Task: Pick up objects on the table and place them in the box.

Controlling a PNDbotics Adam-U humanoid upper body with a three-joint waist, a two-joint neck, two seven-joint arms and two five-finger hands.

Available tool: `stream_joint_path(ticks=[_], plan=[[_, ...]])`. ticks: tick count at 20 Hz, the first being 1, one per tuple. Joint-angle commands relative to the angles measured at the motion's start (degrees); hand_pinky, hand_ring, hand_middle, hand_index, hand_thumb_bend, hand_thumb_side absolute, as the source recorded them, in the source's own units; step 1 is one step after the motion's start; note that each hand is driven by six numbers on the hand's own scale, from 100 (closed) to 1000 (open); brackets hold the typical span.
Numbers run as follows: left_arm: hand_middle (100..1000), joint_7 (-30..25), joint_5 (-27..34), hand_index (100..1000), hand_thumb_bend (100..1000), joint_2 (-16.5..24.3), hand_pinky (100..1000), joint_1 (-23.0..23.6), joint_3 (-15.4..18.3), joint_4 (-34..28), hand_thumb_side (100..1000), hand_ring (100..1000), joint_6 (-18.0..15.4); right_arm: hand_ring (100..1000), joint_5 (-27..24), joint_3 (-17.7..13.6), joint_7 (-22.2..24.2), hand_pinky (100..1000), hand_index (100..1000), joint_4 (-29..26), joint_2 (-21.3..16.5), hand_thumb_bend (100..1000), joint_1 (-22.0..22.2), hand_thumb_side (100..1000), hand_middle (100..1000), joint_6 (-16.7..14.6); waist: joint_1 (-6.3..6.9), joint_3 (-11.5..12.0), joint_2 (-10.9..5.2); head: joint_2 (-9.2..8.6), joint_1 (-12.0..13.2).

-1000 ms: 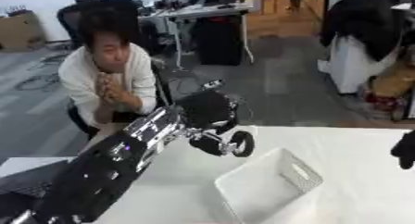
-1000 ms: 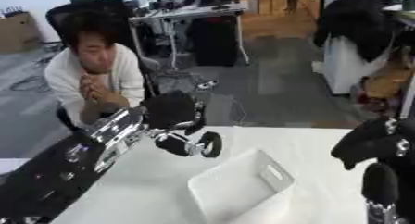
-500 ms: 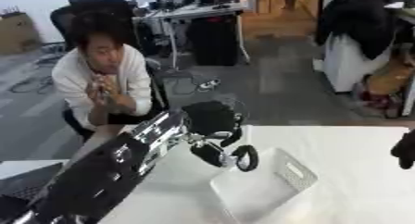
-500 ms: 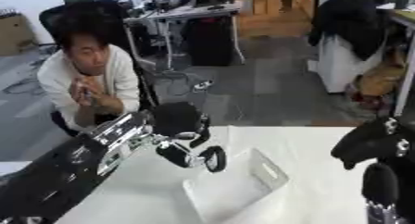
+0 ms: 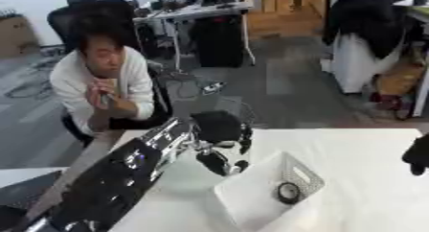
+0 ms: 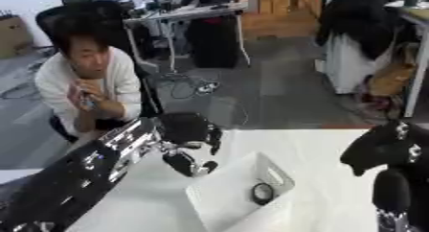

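Left eye view is showing the robot's left hand (image 5: 220, 145) hanging over the white table (image 5: 368, 145), just beside the far left corner of the white box (image 5: 251, 197). Its dark palm is facing down and its fingers are hanging loosely apart, curled round nothing; the fingertips (image 5: 224, 165) are reaching down toward the box's far left rim, though whether they are touching it is not clear. The left arm (image 5: 117, 178), black with silver joints, is running back from the hand to the near left corner of the view.

Inside the box, a small round dark object with a lighter centre (image 5: 288, 192) is lying against the right wall, below the grid of holes in that wall. The box is sitting askew on the table, its perforated end pointing far right.

The right hand (image 6: 381, 147) is showing in the right eye view at the right side, raised above the table and well apart from the box; its fingers are drooping downward, holding nothing, and the forearm is rising from the near right corner.
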Motion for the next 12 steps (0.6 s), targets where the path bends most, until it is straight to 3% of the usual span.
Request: stream_joint_path(ticks=[1,7,12], plan=[[713,3.4,4.0,730,459,3.6,530,1.4,3.2,-3.8,723,652,2.6,403,0.0,-0.2,0.0,191,537,-1.0,-0.3,127,-0.5,616,460,0.0,0.01,0.5,-0.49,-0.2,-0.2],[736,9.6,21.7,755,385,6.4,560,11.3,8.3,-16.2,744,644,10.3,399,0.5,-0.5,-0.3,181,538,0.2,-0.5,129,-0.5,615,457,0.1,-0.2,2.1,-0.23,-1.48,-1.2],[728,15.9,38.8,755,324,2.0,532,21.8,13.6,-28.5,758,609,13.2,397,1.1,-0.9,-0.8,178,538,0.8,-0.5,119,0.1,605,455,0.0,-0.69,4.6,-0.23,-1.8,-1.7]])
